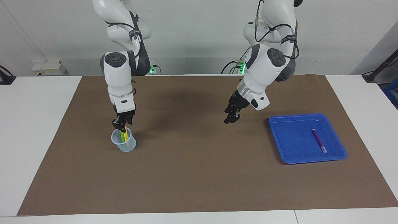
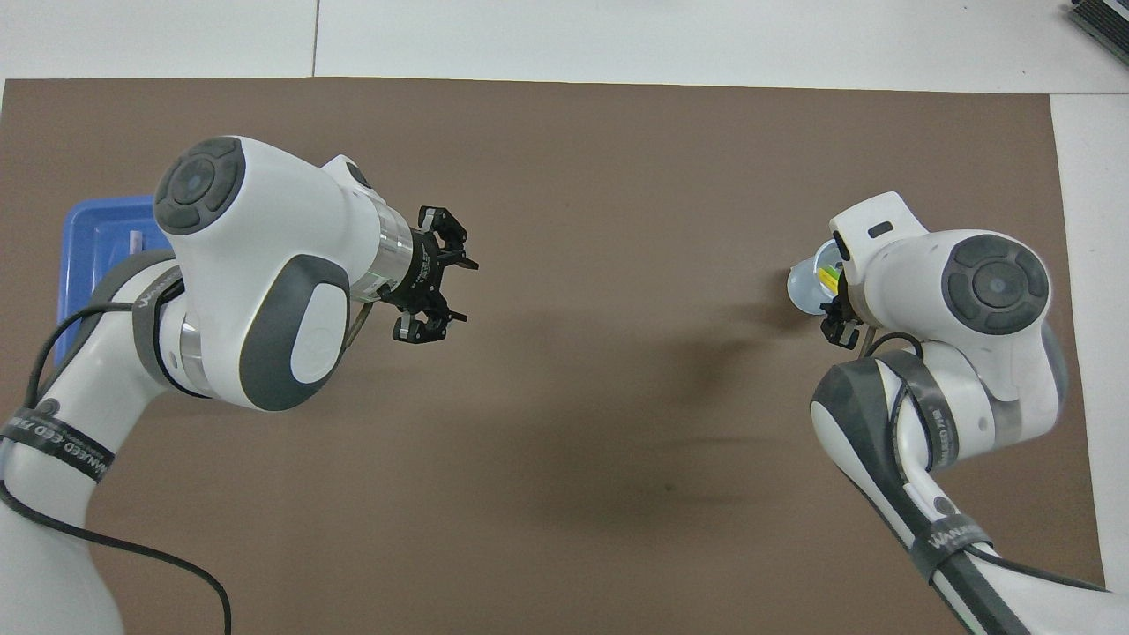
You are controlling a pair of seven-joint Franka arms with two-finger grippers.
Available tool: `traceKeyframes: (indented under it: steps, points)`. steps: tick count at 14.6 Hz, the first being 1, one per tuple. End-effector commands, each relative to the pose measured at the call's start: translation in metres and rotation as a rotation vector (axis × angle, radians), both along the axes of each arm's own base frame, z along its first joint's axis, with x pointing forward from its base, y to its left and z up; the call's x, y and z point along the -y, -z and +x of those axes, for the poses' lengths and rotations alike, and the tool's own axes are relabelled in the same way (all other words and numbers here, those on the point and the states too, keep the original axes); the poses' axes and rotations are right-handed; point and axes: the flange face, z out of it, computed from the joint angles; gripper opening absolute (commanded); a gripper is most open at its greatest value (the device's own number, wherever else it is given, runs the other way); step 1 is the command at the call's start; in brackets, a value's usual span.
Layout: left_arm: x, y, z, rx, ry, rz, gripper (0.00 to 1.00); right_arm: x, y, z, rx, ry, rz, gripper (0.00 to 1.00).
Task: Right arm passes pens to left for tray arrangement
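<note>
Can't tell if the right gripper, down on the yellow marker pen in the small translucent plastic cup low in the frame, has it gripped yet, and an off-centre pinch could tip that cup while the open, empty left gripper hangs mid-frame.

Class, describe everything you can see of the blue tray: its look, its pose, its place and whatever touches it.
The tray is a shallow square of bright blue, glossy plastic-looking material with rounded corners and a low raised rim. It lies flat on the brown mat toward the left arm's end of the table. One purple pen lies inside it, pale tip pointing away from the robots. Nothing else touches it; in the overhead view the left arm hides most of it.
</note>
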Motion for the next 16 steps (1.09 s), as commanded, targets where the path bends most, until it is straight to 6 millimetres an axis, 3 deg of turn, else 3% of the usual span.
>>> traceKeyframes:
  steps: [1, 7, 16]
  points:
    - [-0.006, 0.0, -0.005, 0.015, -0.031, -0.014, 0.63, 0.006, 0.002, -0.003, 0.005, -0.009, 0.019, 0.53]
    - [-0.003, 0.014, -0.017, 0.036, -0.038, -0.01, 0.65, 0.009, 0.006, -0.005, -0.004, -0.006, 0.018, 0.49]
    - [0.0, 0.016, -0.019, 0.049, -0.038, -0.012, 0.66, 0.01, 0.009, -0.006, -0.009, -0.012, 0.008, 0.4]
